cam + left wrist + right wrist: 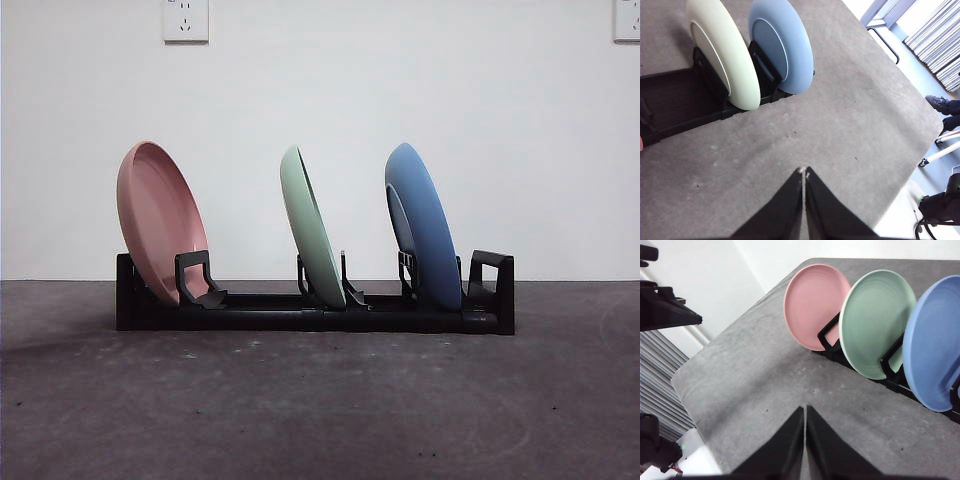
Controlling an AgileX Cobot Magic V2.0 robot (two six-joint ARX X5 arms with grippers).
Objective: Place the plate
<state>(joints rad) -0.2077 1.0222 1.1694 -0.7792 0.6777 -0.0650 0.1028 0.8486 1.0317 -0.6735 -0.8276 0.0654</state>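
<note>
A black dish rack stands on the grey table and holds three plates on edge. The pink plate is at the left, the green plate in the middle, the blue plate at the right. The left wrist view shows the green plate and the blue plate in the rack. The right wrist view shows the pink plate, the green plate and the blue plate. My left gripper is shut and empty above bare table. My right gripper is shut and empty, away from the rack. Neither arm shows in the front view.
The grey table top stretches in front of the rack. A white wall with a socket stands behind. The table's edge and floor beyond show in the left wrist view; the table's corner shows in the right wrist view.
</note>
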